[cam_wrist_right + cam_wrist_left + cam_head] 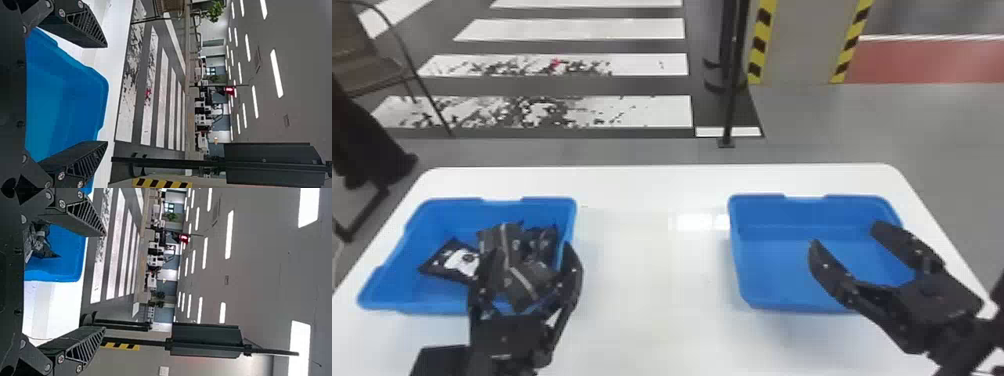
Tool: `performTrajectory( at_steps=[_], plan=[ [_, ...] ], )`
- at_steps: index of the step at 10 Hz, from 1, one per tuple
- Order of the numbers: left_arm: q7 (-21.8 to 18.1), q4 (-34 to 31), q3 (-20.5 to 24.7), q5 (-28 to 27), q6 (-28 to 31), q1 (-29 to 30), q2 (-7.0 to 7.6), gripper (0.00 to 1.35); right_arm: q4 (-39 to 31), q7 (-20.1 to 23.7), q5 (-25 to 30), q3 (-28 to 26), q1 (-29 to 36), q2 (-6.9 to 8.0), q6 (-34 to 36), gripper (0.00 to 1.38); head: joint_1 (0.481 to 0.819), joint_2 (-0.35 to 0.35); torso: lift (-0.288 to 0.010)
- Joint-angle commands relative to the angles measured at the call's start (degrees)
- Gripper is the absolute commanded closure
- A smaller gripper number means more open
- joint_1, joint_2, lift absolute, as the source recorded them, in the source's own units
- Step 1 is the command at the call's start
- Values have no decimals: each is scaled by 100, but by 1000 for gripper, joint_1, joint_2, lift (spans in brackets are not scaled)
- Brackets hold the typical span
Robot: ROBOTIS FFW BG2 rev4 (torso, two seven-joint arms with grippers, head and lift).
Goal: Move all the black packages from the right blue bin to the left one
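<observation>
Left gripper spread wide, empty — over left bin.
Black packages lie inside; right gripper gapes empty — well right of that bin.

I see the left blue plastic bin holding a heap of glossy black packages, crumpled and overlapping, a couple crossed by a pale stripe. Beside the heap, on its left, I make out a flat black package with a white printed patch, lying askew. Well apart, I have the right blue plastic bin upright, its smooth floor showing.
</observation>
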Motion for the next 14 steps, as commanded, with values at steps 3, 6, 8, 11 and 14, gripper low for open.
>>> performTrajectory(
  at_steps=[3,6,8,11,14],
  plan=[
    [9,-14,-11,21,-16,0,0,211,0,0,-12,0,0,-4,0,163,695,26,-154],
    [0,-14,-23,44,-16,-14,9,211,0,9,-12,0,0,-12,0,163,695,25,-154],
    [0,-14,-34,67,-16,-28,9,211,0,9,-12,0,0,-12,0,163,695,25,-154],
    [0,-14,-57,90,-2,-56,9,211,0,18,0,0,-14,-12,-42,163,695,25,-154],
    [0,-14,-68,101,13,-70,18,211,28,18,-12,0,-14,-4,-113,165,695,21,-154]
  ],
)
